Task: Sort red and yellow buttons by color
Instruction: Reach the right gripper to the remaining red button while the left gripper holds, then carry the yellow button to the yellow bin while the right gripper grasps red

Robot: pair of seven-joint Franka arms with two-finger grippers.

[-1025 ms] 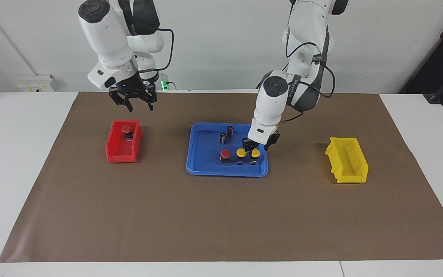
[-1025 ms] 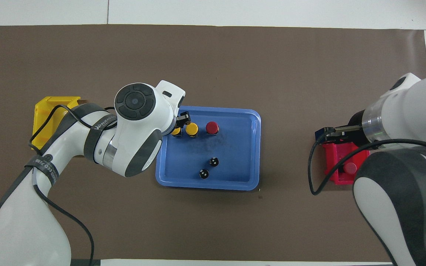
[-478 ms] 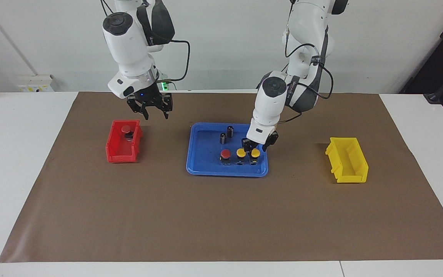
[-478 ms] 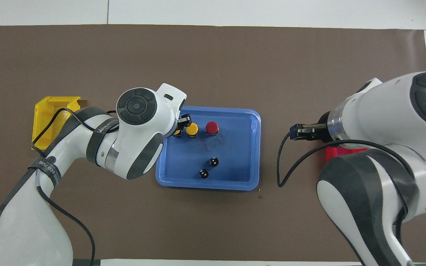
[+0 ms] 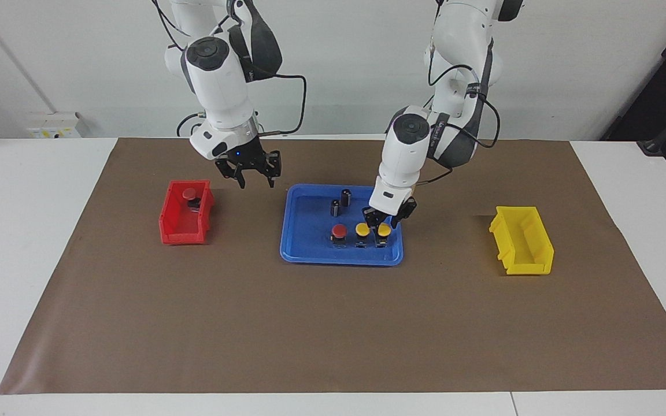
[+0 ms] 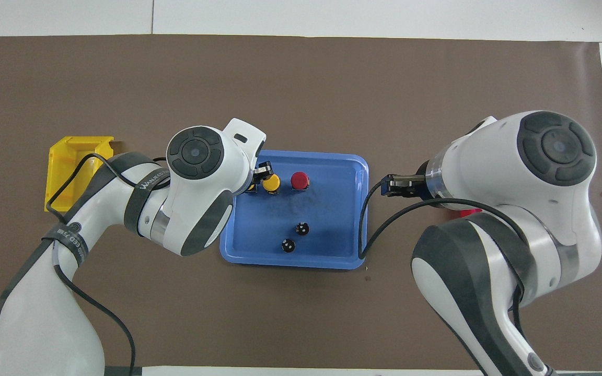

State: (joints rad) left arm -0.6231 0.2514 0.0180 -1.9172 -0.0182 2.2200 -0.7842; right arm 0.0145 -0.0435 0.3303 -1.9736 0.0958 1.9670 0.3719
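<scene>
The blue tray holds one red button and two yellow buttons in a row. My left gripper is open just above the yellow button nearest the left arm's end, fingers to either side of its cap. In the overhead view that button is mostly hidden under the left gripper; the other yellow button and the red one show. A second red button lies in the red bin. My right gripper is open and empty over the mat between red bin and tray.
Two dark cylinders stand in the tray, nearer to the robots than the buttons. An empty yellow bin sits toward the left arm's end. In the overhead view the right arm hides most of the red bin.
My right gripper has moved from over the red bin toward the tray, still open and empty. My left gripper has shifted slightly over the yellow button. The buttons have not moved.
</scene>
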